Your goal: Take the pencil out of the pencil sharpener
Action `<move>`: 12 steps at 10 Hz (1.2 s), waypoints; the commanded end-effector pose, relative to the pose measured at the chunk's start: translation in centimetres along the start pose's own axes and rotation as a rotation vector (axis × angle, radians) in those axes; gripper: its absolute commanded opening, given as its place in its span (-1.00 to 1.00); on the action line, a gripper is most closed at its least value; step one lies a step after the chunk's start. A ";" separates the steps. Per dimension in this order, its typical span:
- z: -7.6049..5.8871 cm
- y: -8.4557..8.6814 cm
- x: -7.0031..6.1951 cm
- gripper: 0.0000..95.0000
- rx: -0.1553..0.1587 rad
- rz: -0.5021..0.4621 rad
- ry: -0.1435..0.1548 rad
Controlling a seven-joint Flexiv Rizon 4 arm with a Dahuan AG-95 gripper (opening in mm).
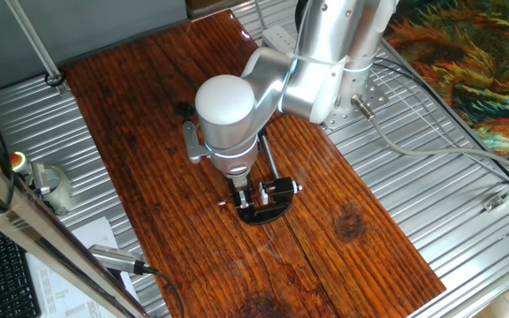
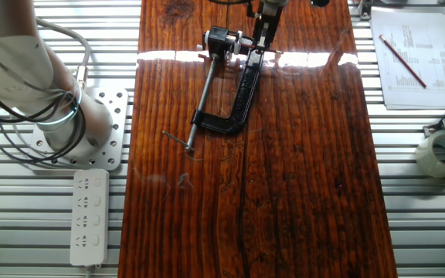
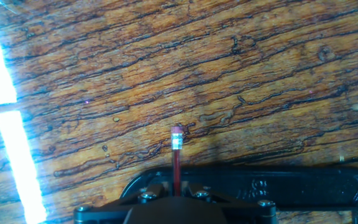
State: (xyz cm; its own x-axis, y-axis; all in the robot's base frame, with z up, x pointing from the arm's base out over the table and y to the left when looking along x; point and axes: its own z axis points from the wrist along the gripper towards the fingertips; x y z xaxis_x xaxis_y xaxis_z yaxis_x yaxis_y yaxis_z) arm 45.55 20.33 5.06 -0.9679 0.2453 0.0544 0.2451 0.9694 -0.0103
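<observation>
Silver-grey arm (image 1: 325, 53) with a white rounded joint cap (image 1: 225, 100) and grey cables (image 2: 22, 131).

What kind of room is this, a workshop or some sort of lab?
Probably a robotics lab bench. A robot arm is bolted to a ribbed metal table beside a wooden board holding a black clamp, with a power strip nearby.

The wooden board (image 2: 300, 154) under me was dark red-brown with strong grain and lay on a ribbed metal table (image 2: 423, 224). A black C-clamp (image 2: 238, 96) lay flat on the board near its 12 o'clock edge in the other fixed view. On the metal, a white power strip (image 2: 89, 216) lay at 8 o'clock, and a tape roll (image 2: 443, 150) at 3 o'clock.
</observation>
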 end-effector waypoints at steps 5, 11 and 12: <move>-0.1 -0.3 -0.1 -1.00 -0.006 -0.004 0.003; -0.3 -0.4 -0.3 -1.00 -0.019 0.000 0.006; -0.3 -0.5 -0.3 -1.00 -0.019 0.000 0.006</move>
State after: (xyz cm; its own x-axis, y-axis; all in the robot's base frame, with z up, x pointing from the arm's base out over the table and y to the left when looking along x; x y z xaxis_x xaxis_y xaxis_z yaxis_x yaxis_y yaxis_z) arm 45.81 19.85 5.31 -0.9675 0.2458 0.0596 0.2468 0.9690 0.0096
